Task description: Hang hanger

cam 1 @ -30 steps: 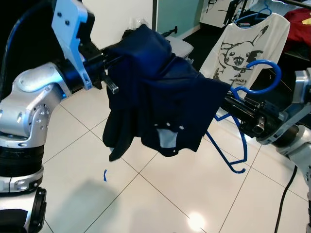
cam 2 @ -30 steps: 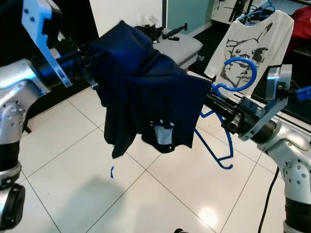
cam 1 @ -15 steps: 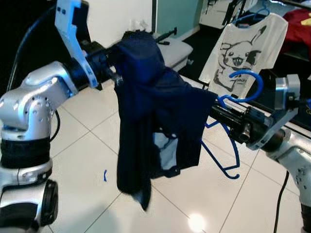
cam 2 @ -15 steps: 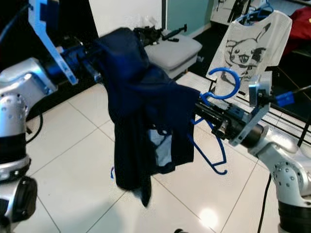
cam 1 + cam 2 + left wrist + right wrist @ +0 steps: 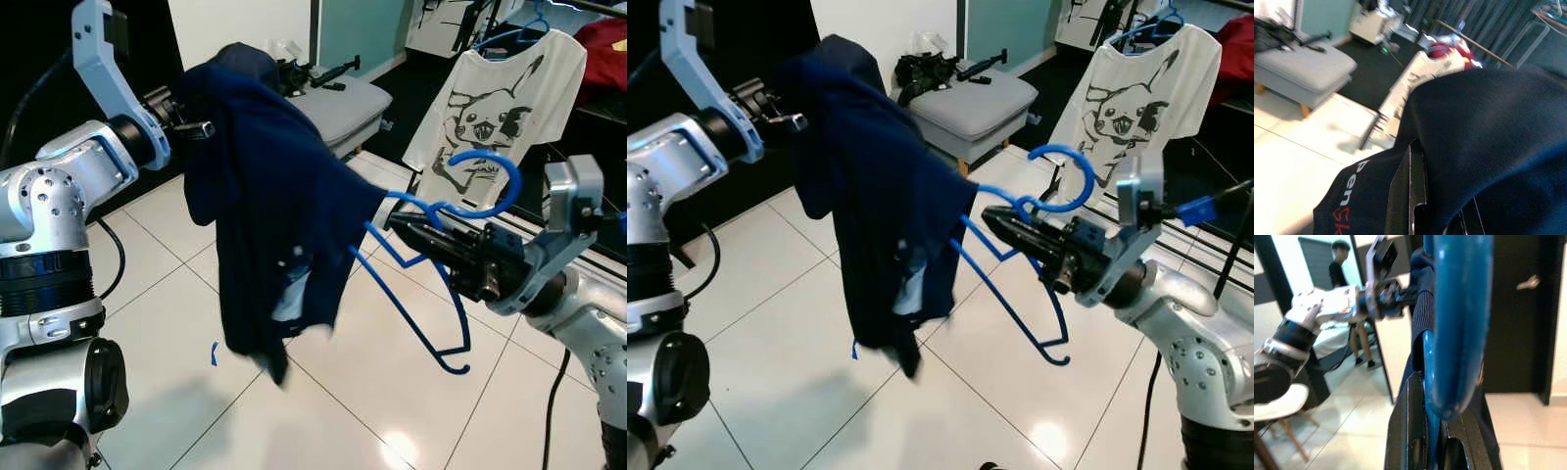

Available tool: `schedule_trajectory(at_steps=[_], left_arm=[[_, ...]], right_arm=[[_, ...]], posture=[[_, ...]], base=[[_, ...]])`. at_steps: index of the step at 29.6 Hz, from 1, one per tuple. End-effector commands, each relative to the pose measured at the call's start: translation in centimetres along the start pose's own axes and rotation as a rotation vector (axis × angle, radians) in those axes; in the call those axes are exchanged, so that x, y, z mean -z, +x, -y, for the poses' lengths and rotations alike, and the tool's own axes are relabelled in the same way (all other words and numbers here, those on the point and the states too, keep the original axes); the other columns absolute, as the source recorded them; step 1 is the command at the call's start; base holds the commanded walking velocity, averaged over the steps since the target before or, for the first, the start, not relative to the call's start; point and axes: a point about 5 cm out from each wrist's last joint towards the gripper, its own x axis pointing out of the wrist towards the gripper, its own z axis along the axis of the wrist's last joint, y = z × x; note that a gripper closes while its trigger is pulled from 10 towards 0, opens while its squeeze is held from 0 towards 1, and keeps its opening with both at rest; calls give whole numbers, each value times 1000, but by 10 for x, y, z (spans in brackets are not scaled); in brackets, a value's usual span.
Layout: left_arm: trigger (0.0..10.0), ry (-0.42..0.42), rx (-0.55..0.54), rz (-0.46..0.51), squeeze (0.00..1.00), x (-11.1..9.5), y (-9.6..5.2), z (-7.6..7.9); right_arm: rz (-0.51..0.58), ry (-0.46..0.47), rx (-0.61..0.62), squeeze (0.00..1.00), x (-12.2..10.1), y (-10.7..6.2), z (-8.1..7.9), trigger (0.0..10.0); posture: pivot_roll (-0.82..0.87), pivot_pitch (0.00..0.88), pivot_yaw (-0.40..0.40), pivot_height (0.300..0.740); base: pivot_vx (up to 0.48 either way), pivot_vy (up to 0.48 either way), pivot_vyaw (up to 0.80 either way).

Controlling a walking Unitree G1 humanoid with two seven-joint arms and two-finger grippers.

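Hanger (image 5: 431, 284) pinched in right tool (image 5: 411, 233), left tool (image 5: 191, 122) gripping dark shirt (image 5: 265, 215), grey ottoman (image 5: 338, 103) behind.

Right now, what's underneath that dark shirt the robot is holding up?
One arm of the blue hanger runs in beneath the navy shirt. White floor tiles lie below. The hanger's far end is covered.

one blue hanger (image 5: 431, 284), one navy garment (image 5: 265, 225), one ottoman (image 5: 338, 103)
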Motion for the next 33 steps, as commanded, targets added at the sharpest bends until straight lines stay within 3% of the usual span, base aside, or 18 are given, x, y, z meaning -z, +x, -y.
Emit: schedule_trajectory(at_steps=[1, 3, 9, 19, 24, 33], left_arm=[[10000, 3, 83, -10, 0, 2, 1, 15], [10000, 3, 83, -10, 0, 2, 1, 15], [10000, -37, 202, -32, 0, 3, 0, 35], [10000, -65, 248, 70, 0, -25, -3, 42], [10000, -72, 324, 99, 0, -37, -7, 52], [10000, -58, 396, 66, 0, -33, -10, 61]], right_arm=[[62, -35, 19, 0, -11, -1, 3, 10000], [62, -35, 19, 0, -11, -1, 3, 10000], [93, -48, 80, 0, -13, 2, 10, 10000], [-50, -72, 146, 0, 14, 6, 19, 10000], [32, -36, 176, 0, 14, 9, 20, 10000], [198, 33, 106, 0, 1, 11, 13, 10000]], posture=[[52, 134, 32, 740], [52, 134, 32, 740], [57, 134, 29, 740], [62, 131, 27, 740], [70, 134, 30, 740], [71, 131, 34, 740]], base=[[0, 0, 0], [0, 0, 0], [0, 0, 0], [0, 0, 0], [0, 0, 0], [0, 0, 0]])
